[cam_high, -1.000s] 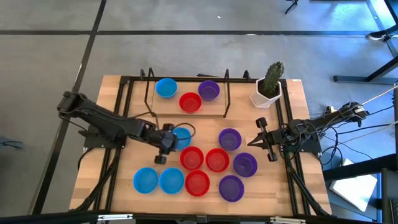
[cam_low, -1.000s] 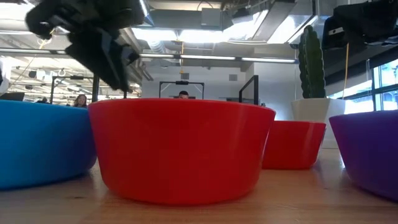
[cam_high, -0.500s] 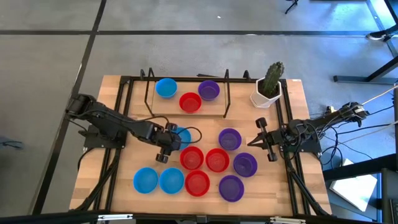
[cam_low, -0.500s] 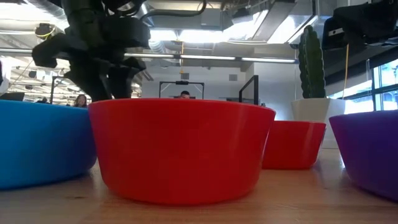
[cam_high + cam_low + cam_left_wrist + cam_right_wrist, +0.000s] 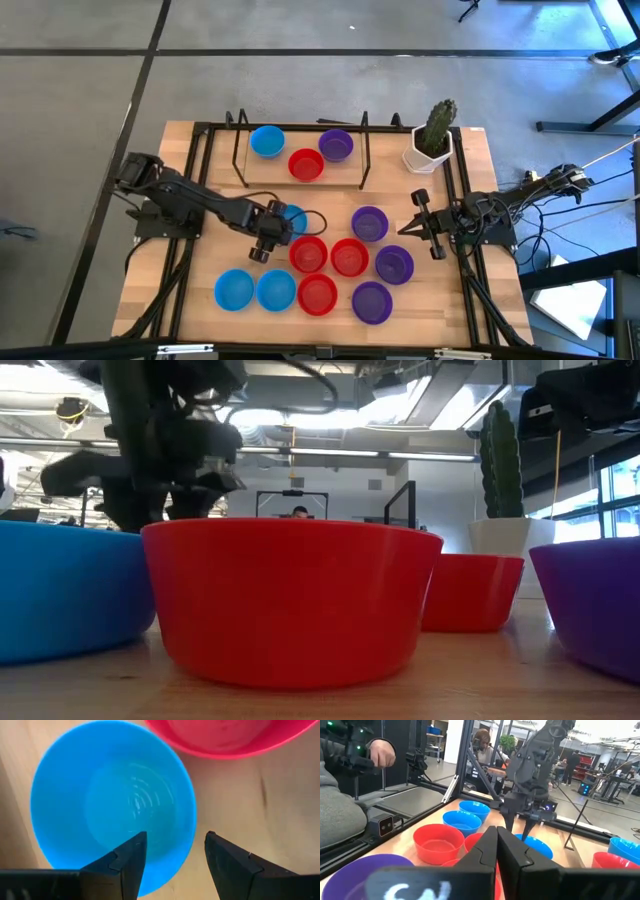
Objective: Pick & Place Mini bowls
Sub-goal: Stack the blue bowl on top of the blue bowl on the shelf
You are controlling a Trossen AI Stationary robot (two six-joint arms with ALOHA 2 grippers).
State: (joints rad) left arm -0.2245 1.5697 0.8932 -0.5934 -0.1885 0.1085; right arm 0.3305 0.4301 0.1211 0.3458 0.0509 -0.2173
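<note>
In the high view, the left gripper (image 5: 277, 228) hangs over a small round bright blue plastic bowl (image 5: 294, 219) at mid-table, just beside a red bowl (image 5: 308, 254). In the left wrist view, its fingers (image 5: 126, 861) spread wide astride the blue bowl's rim. In the right wrist view, the right gripper (image 5: 497, 851), pressed closed and empty, waits at the table's right side.

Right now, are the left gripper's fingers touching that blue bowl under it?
Cannot tell. In the left wrist view the open left gripper straddles the blue bowl's rim, but its height above it doesn't show.
</note>
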